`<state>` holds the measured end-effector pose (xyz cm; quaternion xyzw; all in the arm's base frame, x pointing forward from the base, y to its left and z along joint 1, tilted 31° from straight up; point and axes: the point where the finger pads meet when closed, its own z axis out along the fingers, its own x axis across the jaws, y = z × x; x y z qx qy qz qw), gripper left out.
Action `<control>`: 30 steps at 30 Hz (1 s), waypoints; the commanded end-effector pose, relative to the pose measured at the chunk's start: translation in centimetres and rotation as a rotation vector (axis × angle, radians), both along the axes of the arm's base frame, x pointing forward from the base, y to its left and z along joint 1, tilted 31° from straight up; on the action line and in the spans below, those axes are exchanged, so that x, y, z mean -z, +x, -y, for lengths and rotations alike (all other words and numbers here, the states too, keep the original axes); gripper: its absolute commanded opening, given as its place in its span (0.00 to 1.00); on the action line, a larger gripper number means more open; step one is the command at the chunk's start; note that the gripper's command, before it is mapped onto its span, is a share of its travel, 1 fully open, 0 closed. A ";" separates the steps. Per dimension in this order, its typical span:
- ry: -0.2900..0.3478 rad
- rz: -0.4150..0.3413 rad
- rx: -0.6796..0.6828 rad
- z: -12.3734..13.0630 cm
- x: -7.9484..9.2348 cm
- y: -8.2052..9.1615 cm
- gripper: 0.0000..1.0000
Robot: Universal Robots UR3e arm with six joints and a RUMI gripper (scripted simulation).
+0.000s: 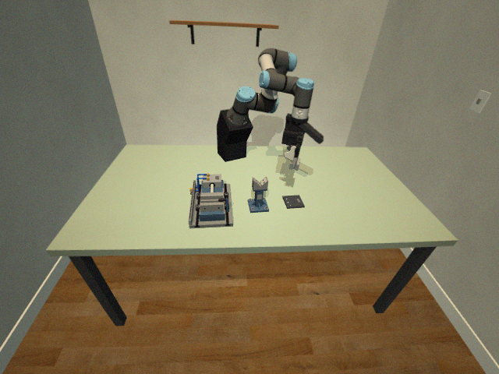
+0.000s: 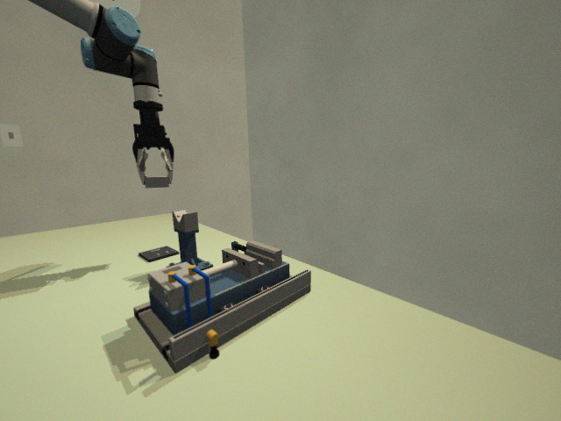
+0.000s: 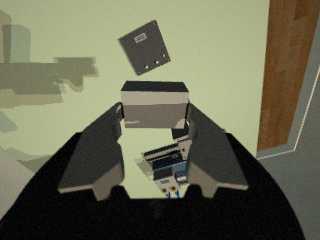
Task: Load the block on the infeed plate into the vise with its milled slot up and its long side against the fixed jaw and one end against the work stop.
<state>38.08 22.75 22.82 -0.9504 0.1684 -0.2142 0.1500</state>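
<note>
Part, one, held aloft; vise unloaded

Part (image 1: 297,165) (image 2: 157,181) (image 3: 155,107): one, grey, carried well above the desk (image 1: 342,225) (image 2: 408,353) (image 3: 225,50). Slot: cannot be told in any view.

Hand (image 1: 295,161) (image 2: 157,179) (image 3: 154,104): one, two fingers, partly open and gripping the part across its ends.

V-block (image 1: 259,185) (image 2: 186,223): one, on a blue stand, unoccupied; the part hangs toward 1 to 2 o'clock of it in the top view.

Infeed plate (image 1: 293,201) (image 2: 158,253) (image 3: 145,47): one, dark, bare, at 3 o'clock of the V-block.

Vise (image 1: 212,216) (image 2: 239,294) (image 3: 172,165): one, at 9 o'clock of the V-block. Fittings: two jaws, one rod (image 1: 211,188) (image 2: 219,267), one work stop (image 1: 222,199) (image 2: 239,246), two blue hoses.

Hazards, judged: an unverified slot could end sideways or down; the end grip may foul the work stop; a tilted descent could catch a jaw or perch the part off the bars; early release could leave gaps at fixed jaw or stop.
</note>
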 end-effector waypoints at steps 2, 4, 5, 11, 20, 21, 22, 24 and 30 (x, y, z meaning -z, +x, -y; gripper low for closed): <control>0.022 -0.007 0.041 0.2 -0.1 0.2 0.00; 0.031 -0.012 0.059 0.4 -0.1 0.2 0.00; 0.036 -0.015 0.069 0.4 -0.1 0.2 0.00; 0.066 -0.030 0.126 0.8 -0.1 0.4 0.00; 0.103 -0.048 0.197 1.3 -0.1 0.6 0.00; 0.108 -0.051 0.207 1.3 -0.1 0.7 0.00; 0.114 -0.054 0.218 1.4 0.0 0.7 0.00; 0.125 -0.060 0.239 1.5 0.0 0.8 0.00; 0.153 -0.074 0.293 1.9 0.0 0.9 0.00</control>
